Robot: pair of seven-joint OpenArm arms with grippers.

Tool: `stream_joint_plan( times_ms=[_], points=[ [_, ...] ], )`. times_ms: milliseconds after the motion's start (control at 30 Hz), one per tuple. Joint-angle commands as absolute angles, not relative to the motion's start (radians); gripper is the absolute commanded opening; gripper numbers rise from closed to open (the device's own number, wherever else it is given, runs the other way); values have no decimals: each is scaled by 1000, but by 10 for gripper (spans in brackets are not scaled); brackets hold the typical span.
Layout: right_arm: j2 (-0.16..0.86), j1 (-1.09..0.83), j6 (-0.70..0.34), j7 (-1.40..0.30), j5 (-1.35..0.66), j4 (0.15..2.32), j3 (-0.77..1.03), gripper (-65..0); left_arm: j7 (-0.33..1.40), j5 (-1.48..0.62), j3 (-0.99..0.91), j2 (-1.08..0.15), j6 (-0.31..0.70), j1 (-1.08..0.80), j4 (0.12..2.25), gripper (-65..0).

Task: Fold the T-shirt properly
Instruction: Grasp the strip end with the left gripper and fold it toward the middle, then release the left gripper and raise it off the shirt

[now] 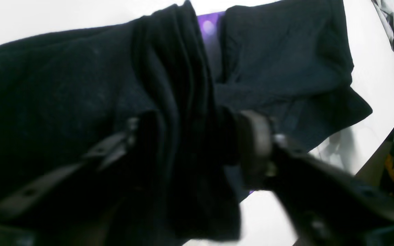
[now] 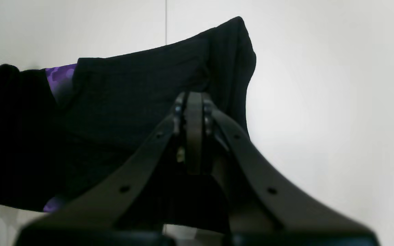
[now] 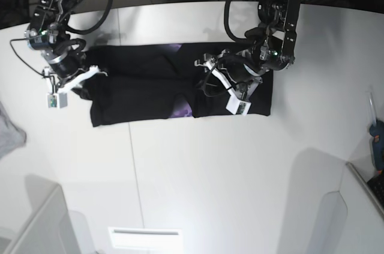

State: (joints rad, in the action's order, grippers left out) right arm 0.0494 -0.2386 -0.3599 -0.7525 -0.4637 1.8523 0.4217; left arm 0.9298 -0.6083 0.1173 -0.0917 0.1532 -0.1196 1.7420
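Note:
The black T-shirt (image 3: pixel 138 95) lies spread across the far half of the white table (image 3: pixel 210 182), partly folded, with a strip of purple print (image 3: pixel 183 110) showing at a fold. My left gripper (image 1: pixel 190 147) is half open over a thick bunch of the T-shirt (image 1: pixel 63 85) near its middle; in the base view this gripper (image 3: pixel 205 77) sits over the shirt's right half. My right gripper (image 2: pixel 193 106) is shut, its tips empty above the T-shirt (image 2: pixel 132 89) at one end, the left end in the base view (image 3: pixel 95 74). Purple print (image 2: pixel 60 75) shows beside it.
A small grey cloth (image 3: pixel 9 131) lies at the table's left edge. A blue object (image 3: pixel 377 137) sits at the right edge. A white bin corner (image 3: pixel 36 224) stands at the lower left. Cables and equipment fill the space behind the table.

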Motion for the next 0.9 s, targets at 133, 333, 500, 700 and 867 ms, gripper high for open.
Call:
stream_joint_plan(
  times_ms=[133,333,500,700,867],
  points=[
    [41,-229,-369,-728,-479,1868,426,-650,909,-627,159,-70,162,-108,1756,-163],
    [30,-220,-369,-803,-481,1871,427,-650,909,-627,180,-76,162,-117,1782,-237],
    [39,-202,-369,-914,-622,1867,435,-594,909,-627,21,-131,162,-194,1876,-650],
    [38,-163,-367,-1009,-750,1867,495,-251,909,-627,-177,-154,163,-282,1897,-650],
    [39,-88,-360,-1063,-745,1787,538,-255,901,-627,-285,-245,203,-357,1896,-650]
  ],
)
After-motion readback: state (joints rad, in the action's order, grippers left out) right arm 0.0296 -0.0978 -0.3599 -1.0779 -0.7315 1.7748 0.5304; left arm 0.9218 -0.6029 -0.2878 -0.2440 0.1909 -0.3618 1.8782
